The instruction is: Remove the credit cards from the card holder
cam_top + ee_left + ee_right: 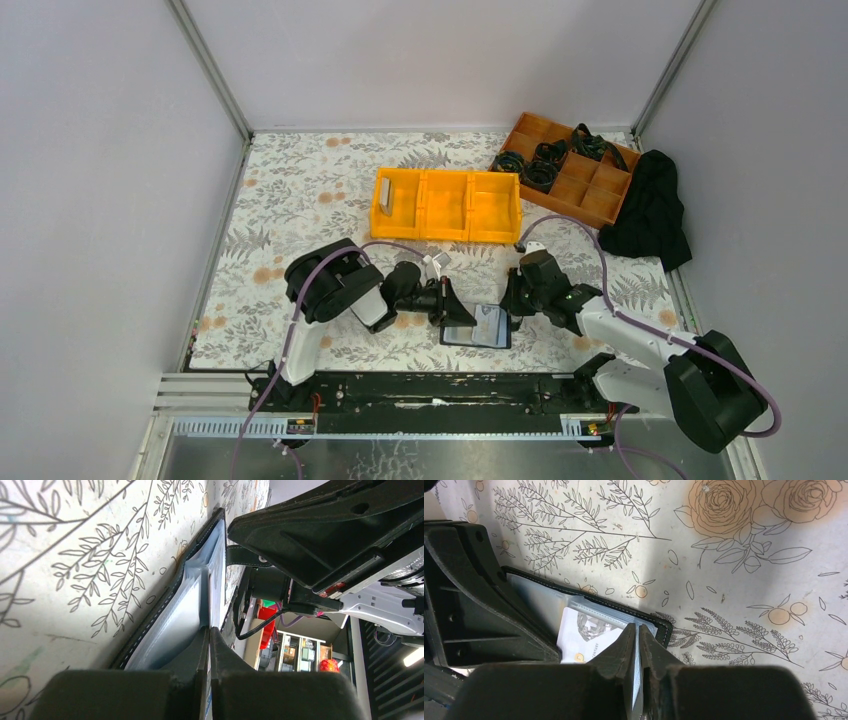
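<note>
The black card holder (478, 328) lies open on the floral mat between my two grippers, its clear sleeves up. My left gripper (453, 309) comes from the left. In the left wrist view it (209, 629) is shut on a thin white-and-blue edge at the holder (167, 611), which looks like a credit card. My right gripper (512, 301) comes from the right. In the right wrist view it (637, 626) is slightly open around a clear sleeve of the holder (660, 623). A white credit card (585, 633) with a diamond picture lies in the sleeves, its left end close to the left gripper (471, 605).
A yellow three-compartment bin (446, 182) stands behind the grippers, with a pale grey card (393, 200) leaning in its left compartment. A brown divided tray (590, 190) with black coils sits at the back right. A black cloth (651, 210) lies beside it.
</note>
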Robot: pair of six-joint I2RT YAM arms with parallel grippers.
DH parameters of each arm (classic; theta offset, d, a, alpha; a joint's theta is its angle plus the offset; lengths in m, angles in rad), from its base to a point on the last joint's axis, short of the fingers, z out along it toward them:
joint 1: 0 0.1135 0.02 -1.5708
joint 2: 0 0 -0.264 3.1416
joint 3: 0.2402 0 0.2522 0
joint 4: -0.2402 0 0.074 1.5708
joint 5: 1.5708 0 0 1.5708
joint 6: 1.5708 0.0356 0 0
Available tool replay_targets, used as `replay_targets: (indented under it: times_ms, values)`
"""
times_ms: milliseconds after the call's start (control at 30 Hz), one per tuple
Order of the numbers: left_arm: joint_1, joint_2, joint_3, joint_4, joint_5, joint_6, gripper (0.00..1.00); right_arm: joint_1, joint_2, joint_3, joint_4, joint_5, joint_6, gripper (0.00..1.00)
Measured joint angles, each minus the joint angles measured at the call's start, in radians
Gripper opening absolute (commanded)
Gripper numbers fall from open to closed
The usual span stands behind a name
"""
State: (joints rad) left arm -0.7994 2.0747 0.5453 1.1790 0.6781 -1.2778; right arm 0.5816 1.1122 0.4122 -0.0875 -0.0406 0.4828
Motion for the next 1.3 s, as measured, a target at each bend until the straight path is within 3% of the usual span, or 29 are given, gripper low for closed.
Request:
replay_targets:
  times_ms: [133, 267, 333, 867, 1000, 1133, 1300]
  values:
    - [0.002, 0.0, 0.0, -0.003, -0.001, 0.001, 0.0, 0.0, -0.017, 0.0, -0.021, 0.006, 0.004, 0.2]
    - [0.007, 0.0, 0.0, -0.005, -0.002, 0.001, 0.0, 0.0, -0.043, 0.0, -0.043, 0.003, 0.008, 0.41]
    - [0.013, 0.002, 0.0, -0.005, -0.007, 0.001, 0.0, 0.0, -0.05, 0.0, -0.052, 0.001, 0.008, 0.46]
    - [0.036, 0.029, 0.093, -0.074, -0.028, 0.03, 0.0, 0.0, -0.01, 0.0, -0.053, -0.005, 0.003, 0.43]
    - [0.037, 0.03, 0.094, -0.076, -0.027, 0.032, 0.01, 0.0, 0.017, 0.0, -0.024, -0.005, 0.0, 0.35]
    - [0.045, 0.034, 0.094, -0.077, -0.017, 0.031, 0.15, -0.005, 0.053, 0.0, 0.037, -0.005, 0.0, 0.3]
    - [0.056, 0.034, 0.1, -0.075, -0.006, 0.026, 0.27, -0.013, 0.085, 0.0, 0.096, -0.006, 0.007, 0.21]
